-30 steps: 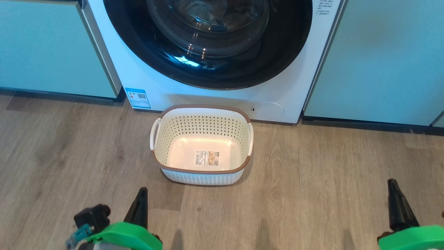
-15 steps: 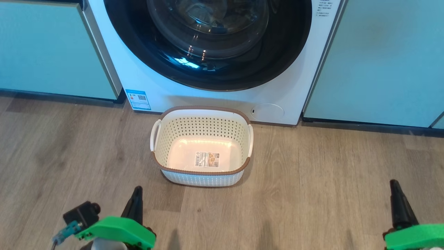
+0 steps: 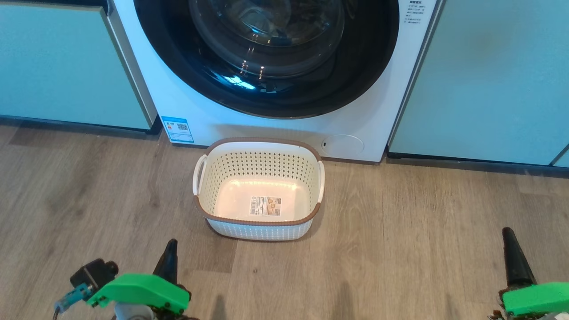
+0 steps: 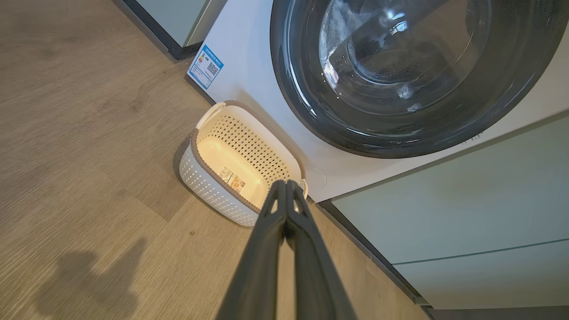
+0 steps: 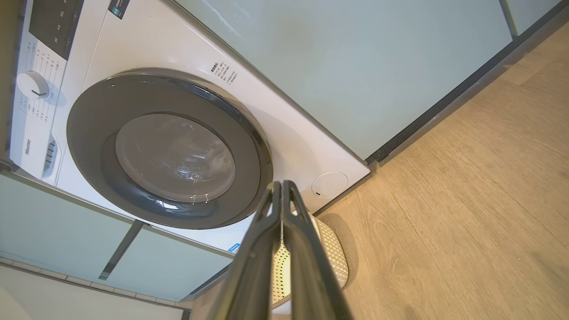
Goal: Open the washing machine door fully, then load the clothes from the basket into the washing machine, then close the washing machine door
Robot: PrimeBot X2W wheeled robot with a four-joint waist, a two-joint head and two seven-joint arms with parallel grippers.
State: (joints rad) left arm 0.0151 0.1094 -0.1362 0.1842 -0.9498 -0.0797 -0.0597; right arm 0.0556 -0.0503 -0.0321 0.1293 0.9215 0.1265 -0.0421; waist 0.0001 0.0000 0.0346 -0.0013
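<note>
The washing machine (image 3: pixel 200 120) stands white between cabinets, and the washing machine door (image 3: pixel 355 66) sits flush against its front with its black rim (image 4: pixel 302 115) and glass bowl. On the floor before it stands the basket (image 3: pixel 258 221), holding just a label. The clothes are out of view. My left gripper (image 3: pixel 170 251) is shut, low and left of the basket, and in the left wrist view its closed tips (image 4: pixel 284 184) point over the basket's (image 4: pixel 209 178) right end. My right gripper (image 3: pixel 509 242) is shut at the lower right, with the tips (image 5: pixel 281 184) pressed together.
Pale teal cabinets (image 3: pixel 58 66) flank the machine, the right-hand ones (image 3: pixel 489 80) reaching the dark plinth. A blue energy sticker (image 3: pixel 178 129) and a round hatch (image 3: pixel 342 144) sit low on the machine's front. Wooden floor (image 3: pixel 400 231) spreads around the basket.
The camera has tipped a little, so the whole picture sits slightly lower. My left gripper has drifted left in the head view. The right gripper has barely moved.
</note>
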